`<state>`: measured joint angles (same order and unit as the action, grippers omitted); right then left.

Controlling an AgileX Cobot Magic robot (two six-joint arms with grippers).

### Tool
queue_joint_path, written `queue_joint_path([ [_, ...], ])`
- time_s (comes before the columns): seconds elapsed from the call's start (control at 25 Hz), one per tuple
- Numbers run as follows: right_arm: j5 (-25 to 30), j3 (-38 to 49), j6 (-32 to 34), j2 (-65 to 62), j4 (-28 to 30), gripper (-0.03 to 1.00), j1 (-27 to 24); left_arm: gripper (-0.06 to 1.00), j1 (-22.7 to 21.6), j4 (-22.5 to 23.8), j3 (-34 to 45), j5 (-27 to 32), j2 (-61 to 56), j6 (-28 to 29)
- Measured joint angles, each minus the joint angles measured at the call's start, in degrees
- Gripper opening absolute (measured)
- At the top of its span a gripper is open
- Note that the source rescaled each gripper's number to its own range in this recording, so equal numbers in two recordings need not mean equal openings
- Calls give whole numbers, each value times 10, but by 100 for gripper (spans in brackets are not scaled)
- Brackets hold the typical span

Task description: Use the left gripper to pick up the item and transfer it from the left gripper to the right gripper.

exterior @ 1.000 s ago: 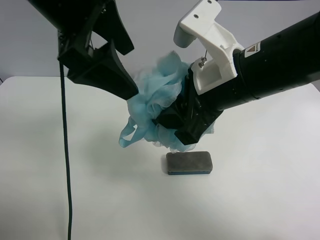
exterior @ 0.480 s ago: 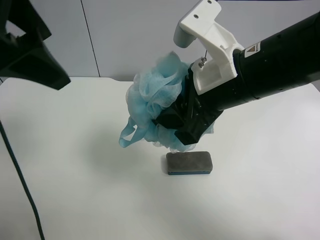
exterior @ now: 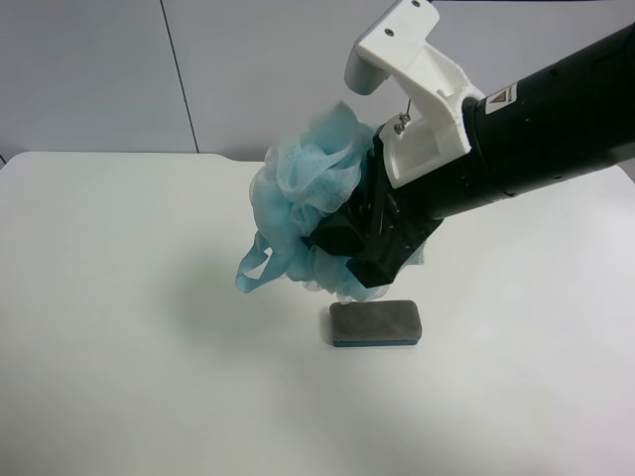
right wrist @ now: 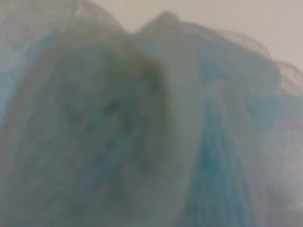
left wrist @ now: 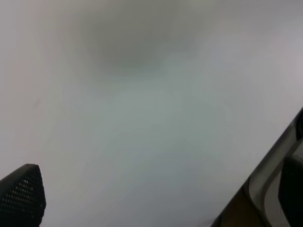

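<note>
Now right end effector [exterior: 347,243] clamped on loofah [exterior: 303,188], aloft.
Eraser block [exterior: 375,324] on desk [exterior: 119,297] just below it; left end effector [left wrist: 22,196] is wide open.

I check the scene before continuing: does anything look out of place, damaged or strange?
Nothing stands out. The fluffy light-blue mesh loofah ball is clamped in the right hand above the table, its loop hanging loose. The dark grey rectangular eraser block lies flat on it.
</note>
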<state>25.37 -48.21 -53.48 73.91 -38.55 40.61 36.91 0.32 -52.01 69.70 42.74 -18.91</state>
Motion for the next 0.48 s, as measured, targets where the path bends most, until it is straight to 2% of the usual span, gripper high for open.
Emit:
queue_joint_path([
  [0.48,0,0,0,0,0,5,0,100,0,0,183,-38,-331,103],
])
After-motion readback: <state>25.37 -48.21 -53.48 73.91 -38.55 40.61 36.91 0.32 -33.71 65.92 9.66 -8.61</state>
